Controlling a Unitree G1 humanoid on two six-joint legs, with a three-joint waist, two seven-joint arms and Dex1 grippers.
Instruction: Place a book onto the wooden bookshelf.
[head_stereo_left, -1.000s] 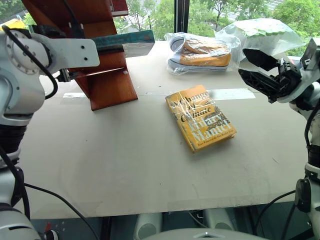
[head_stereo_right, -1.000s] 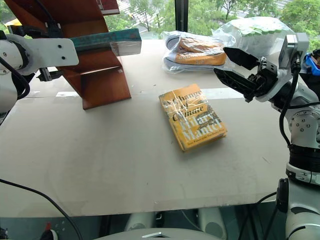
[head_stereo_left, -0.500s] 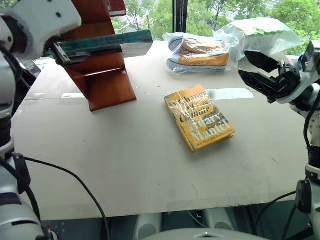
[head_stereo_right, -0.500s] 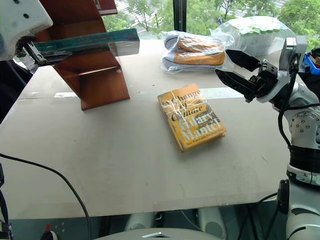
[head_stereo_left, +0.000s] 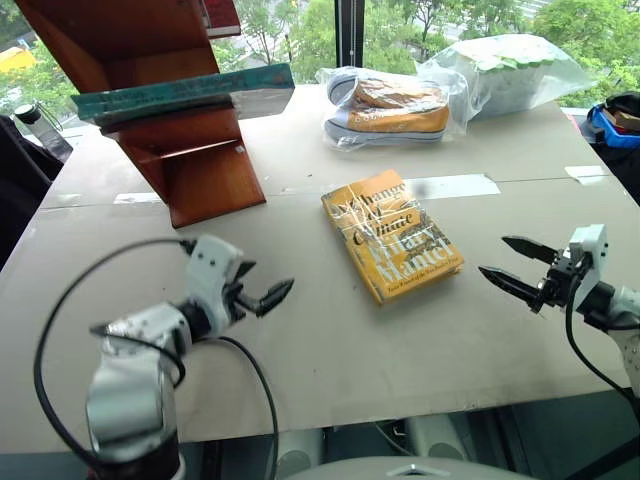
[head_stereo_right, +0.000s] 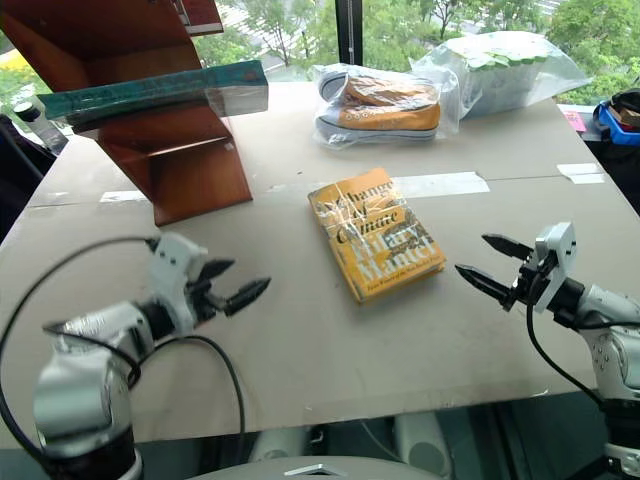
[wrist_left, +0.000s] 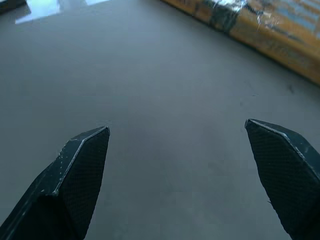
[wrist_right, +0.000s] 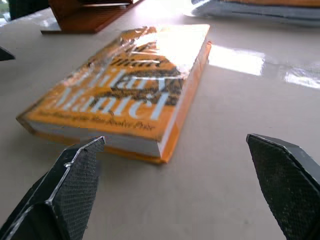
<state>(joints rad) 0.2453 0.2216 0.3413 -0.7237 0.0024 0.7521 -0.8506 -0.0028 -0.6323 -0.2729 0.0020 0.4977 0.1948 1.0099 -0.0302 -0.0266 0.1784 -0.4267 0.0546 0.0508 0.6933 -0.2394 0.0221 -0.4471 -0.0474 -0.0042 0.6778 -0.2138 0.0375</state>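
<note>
— Both arms have dropped low. Before, the left gripper (head_stereo_left: 262, 296) was up by the shelf at the upper left, and the right gripper (head_stereo_left: 515, 264) was up high at the right edge. Now both hang just over the table (head_stereo_left: 300, 350) in the lower part of the picture.

— Is either one holding something?

— No. Both have their fingers spread wide with nothing between them.

— Where is the book (head_stereo_left: 185, 95)?

— At the upper left. It lies flat on a shelf of the wooden bookshelf (head_stereo_left: 190, 160), and one end pokes out past the wood toward the right. I can't read the words on it from here.

— Can you see the whole bookshelf?

— No, its top is cut off by the picture's top edge.

— What's in the middle?

— A yellow book (head_stereo_left: 392, 235) in shiny wrap, lying flat between the two grippers.

— And at the top?

— A shoe in a clear bag (head_stereo_left: 390, 105). Right of it is another bag (head_stereo_left: 505, 70), but what's inside is hard to make out.
</note>
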